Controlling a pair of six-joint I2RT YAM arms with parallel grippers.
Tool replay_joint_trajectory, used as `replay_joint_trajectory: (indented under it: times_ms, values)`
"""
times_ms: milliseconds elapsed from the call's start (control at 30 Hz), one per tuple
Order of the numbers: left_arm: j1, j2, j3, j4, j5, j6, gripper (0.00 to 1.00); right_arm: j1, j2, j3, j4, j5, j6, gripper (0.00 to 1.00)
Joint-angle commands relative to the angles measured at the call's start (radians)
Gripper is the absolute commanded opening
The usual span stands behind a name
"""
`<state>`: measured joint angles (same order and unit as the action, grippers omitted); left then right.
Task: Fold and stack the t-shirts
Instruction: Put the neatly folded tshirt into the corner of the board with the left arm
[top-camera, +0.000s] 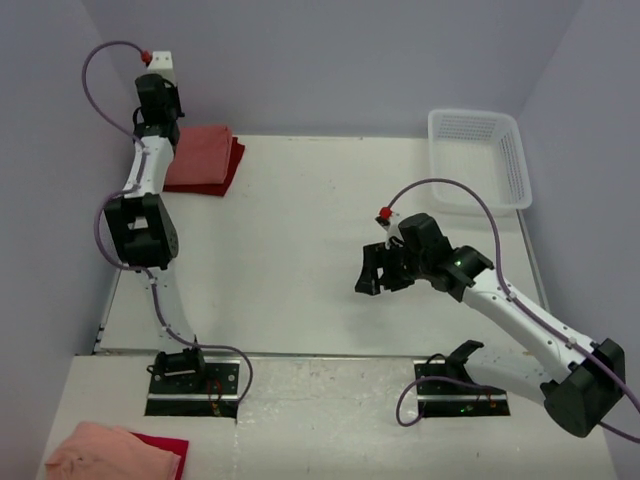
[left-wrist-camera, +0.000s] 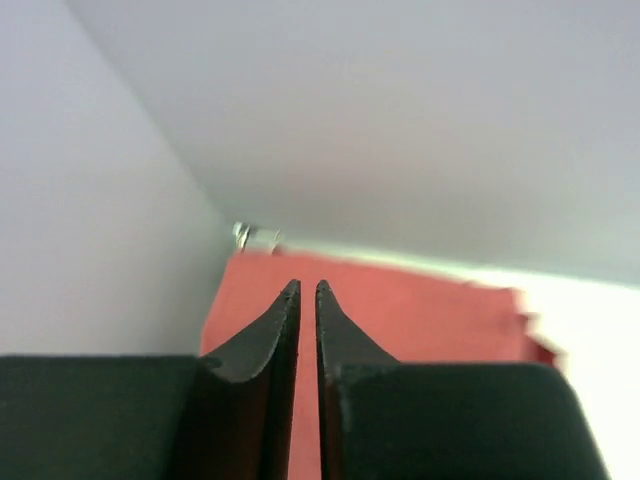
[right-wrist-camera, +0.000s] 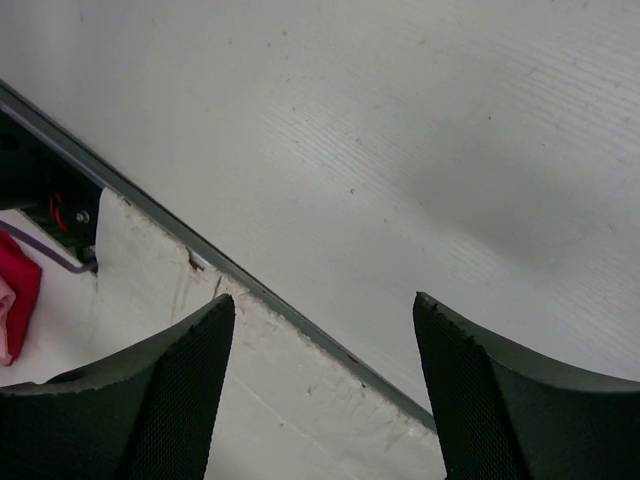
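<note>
The left gripper (left-wrist-camera: 305, 292) hangs with its fingers pressed together and nothing between them, high above the folded t-shirts (top-camera: 203, 155). These lie red on top, with a darker red edge showing beneath, in the far left corner of the counter (top-camera: 300, 220). Tucked there, the stack probably leaves the middle free for work. The right gripper (right-wrist-camera: 325, 305) is spread apart and empty over bare mid-counter, still moving. The white basket (top-camera: 478, 160) stands far right.

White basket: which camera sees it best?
The top external view. Only there does the white mesh basket show whole, at the far right corner of the table. The left wrist view shows a folded red t-shirt, the right wrist view mostly table; neither shows the basket.
</note>
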<state>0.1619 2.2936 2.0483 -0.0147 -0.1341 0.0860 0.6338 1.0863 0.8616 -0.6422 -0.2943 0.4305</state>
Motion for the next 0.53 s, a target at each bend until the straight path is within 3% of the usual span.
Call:
replay_joint_trajectory:
  times_ms: [0,33,100,133,267,500]
  values:
    - [-0.071,-0.293,0.007,-0.023,0.04,-0.073,0.12,-0.002,-0.078,0.054,0.038,0.078,-0.016,0.73]
    - [-0.082,-0.343,-0.011,-0.039,0.045,-0.103,0.34,0.0,-0.088,0.06,0.05,0.09,-0.019,0.75]
    - [-0.113,-0.489,-0.091,-0.042,0.094,-0.191,0.63,0.0,-0.123,0.077,0.056,0.128,-0.029,0.78]
    - [-0.12,-0.541,-0.123,-0.034,0.114,-0.215,1.0,0.0,-0.141,0.077,0.087,0.136,-0.036,0.79]
    - [-0.151,-0.776,-0.299,-0.028,0.223,-0.325,1.0,0.0,-0.221,0.048,0.199,0.167,-0.049,0.86]
    - [-0.304,-1.006,-0.614,-0.069,0.307,-0.39,1.0,-0.002,-0.154,0.138,0.279,0.231,-0.045,0.82]
